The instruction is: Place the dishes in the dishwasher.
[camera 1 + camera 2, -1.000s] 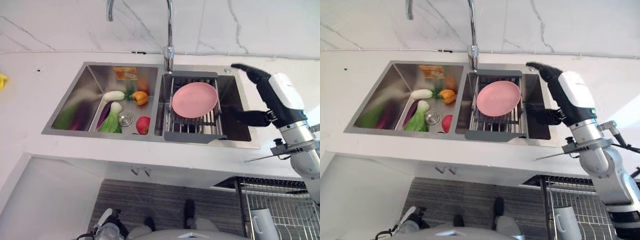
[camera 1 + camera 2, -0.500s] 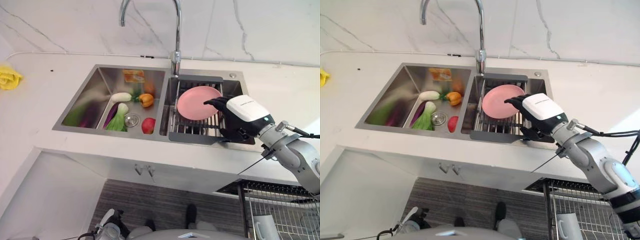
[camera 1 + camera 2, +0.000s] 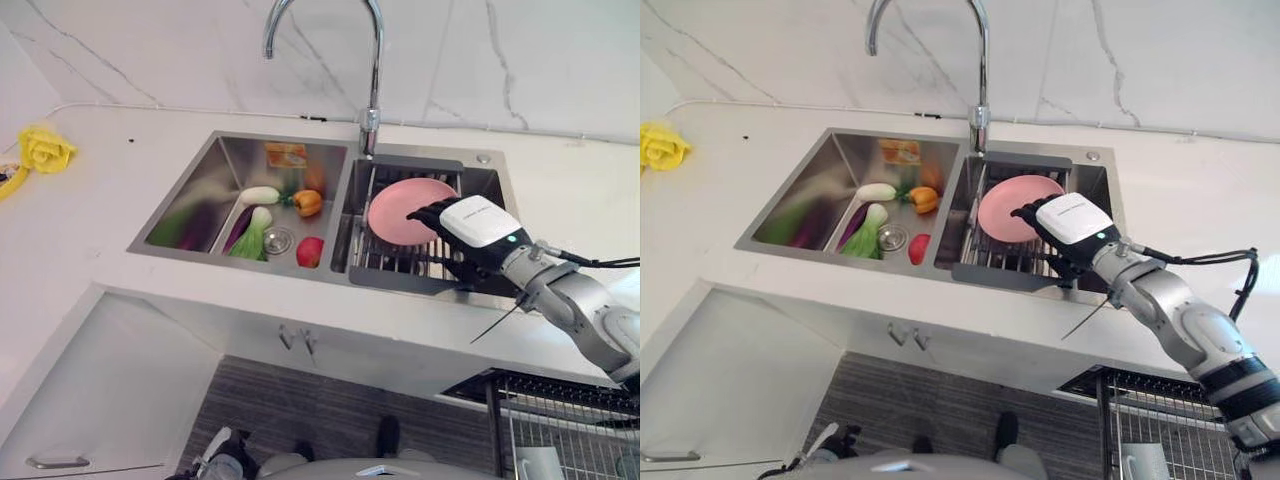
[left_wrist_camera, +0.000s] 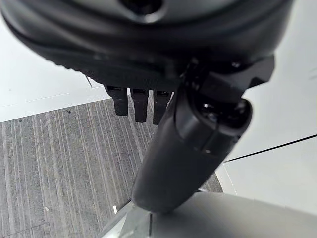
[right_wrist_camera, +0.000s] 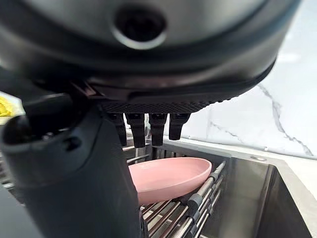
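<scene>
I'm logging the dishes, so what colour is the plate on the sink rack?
The plate is plain pink, clearest in the right eye view.

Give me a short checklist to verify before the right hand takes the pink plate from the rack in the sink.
1. Pink plate lies flat on the drying rack over the right basin: ok.
2. Nothing lies on the plate: ok.
3. Right hand is over the plate's right edge, fingers straight and not curled round the rim: ok for a grasp, not holding yet.
4. Fingers touch the plate: not yet.
5. Faucet stands behind the rack, apart from the hand: ok.
6. Left hand hangs low over the floor, holding nothing: ok.
</scene>
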Motion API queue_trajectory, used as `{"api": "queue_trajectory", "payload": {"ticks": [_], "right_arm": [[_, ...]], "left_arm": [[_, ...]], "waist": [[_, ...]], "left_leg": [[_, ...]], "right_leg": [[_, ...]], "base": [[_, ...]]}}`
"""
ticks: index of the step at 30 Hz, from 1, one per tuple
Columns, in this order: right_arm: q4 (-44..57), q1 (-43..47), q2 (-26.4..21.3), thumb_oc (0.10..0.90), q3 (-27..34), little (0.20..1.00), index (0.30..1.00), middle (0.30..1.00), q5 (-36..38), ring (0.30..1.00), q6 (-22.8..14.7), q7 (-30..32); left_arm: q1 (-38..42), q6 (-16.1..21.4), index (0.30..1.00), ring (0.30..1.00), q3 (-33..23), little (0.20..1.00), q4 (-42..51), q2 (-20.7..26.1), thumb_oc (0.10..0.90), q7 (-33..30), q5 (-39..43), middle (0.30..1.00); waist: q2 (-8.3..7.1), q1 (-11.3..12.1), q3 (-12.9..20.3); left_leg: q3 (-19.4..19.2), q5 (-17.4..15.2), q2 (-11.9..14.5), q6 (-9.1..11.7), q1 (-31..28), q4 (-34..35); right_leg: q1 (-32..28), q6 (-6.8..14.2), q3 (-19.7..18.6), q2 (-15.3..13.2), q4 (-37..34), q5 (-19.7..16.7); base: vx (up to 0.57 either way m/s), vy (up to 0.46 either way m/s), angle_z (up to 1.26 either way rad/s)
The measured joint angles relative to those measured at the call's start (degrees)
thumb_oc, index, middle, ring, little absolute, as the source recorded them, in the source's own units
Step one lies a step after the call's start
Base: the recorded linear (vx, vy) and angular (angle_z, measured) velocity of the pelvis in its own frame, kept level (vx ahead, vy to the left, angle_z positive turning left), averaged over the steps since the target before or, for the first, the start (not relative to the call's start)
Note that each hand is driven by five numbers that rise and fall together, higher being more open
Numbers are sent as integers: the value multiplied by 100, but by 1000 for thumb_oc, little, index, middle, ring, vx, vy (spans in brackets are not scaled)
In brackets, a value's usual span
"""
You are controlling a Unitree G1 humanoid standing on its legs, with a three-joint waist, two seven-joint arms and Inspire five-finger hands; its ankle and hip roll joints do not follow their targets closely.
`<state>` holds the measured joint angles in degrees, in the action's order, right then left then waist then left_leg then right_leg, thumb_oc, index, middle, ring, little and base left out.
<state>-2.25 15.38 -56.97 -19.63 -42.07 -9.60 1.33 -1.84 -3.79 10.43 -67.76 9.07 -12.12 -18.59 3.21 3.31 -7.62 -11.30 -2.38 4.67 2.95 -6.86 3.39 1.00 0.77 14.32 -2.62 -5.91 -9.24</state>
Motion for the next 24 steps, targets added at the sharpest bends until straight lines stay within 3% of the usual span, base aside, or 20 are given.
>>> {"api": "queue_trajectory", "payload": {"ticks": [9, 16, 17, 20, 21, 24], "right_arm": [[-736, 163, 376, 800, -192, 900, 900, 900, -925, 900, 283, 599], [-1455, 223, 856, 800, -317, 900, 900, 900, -1672, 900, 615, 1038], [-1530, 225, 928, 728, -316, 792, 792, 792, -1767, 792, 709, 1118], [-1855, 337, 991, 607, -473, 611, 611, 611, -1906, 611, 853, 1479], [-1974, 382, 993, 420, -548, 331, 331, 331, -1923, 331, 887, 1506], [-2125, 405, 983, 400, -632, 300, 300, 300, -2111, 300, 951, 1614]], "left_arm": [[13, 2, 900, 900, -10, 900, -14, -9, 800, -51, 9, 900], [62, 20, 900, 900, -15, 900, -99, -4, 800, -167, 25, 900], [48, 27, 900, 900, -13, 900, -102, -4, 800, -184, 59, 900], [35, 29, 900, 900, 45, 900, -111, 1, 800, -246, 60, 900], [37, 41, 900, 900, 70, 900, -111, 7, 800, -258, 59, 900], [28, 86, 900, 900, 119, 900, -109, 12, 800, -284, 60, 900]], "waist": [[-32, 239, 12], [-74, 300, 38], [-74, 338, 38], [-74, 376, 38], [-73, 395, 38], [-73, 444, 38]], "left_leg": [[120, 10, -1, -14, 52, -7], [291, 24, -4, -32, 122, -16], [299, 26, -5, -32, 125, -17], [339, 29, -9, -30, 118, -29], [377, 29, -12, -30, 118, -34], [417, 28, -10, -31, 124, -36]], "right_leg": [[-15, 2, 124, -16, 0, 17], [-34, 14, 287, -36, 0, 45], [-35, 14, 296, -38, 0, 46], [-71, 20, 333, -49, -2, 55], [-90, 26, 376, -55, -2, 63], [-105, 26, 414, -59, -2, 84]], "base": [[-2, -2, 7], [-1, -1, 12], [2, 2, 4], [-5, -4, 7], [-10, -5, 15], [-2, -7, 9]]}}
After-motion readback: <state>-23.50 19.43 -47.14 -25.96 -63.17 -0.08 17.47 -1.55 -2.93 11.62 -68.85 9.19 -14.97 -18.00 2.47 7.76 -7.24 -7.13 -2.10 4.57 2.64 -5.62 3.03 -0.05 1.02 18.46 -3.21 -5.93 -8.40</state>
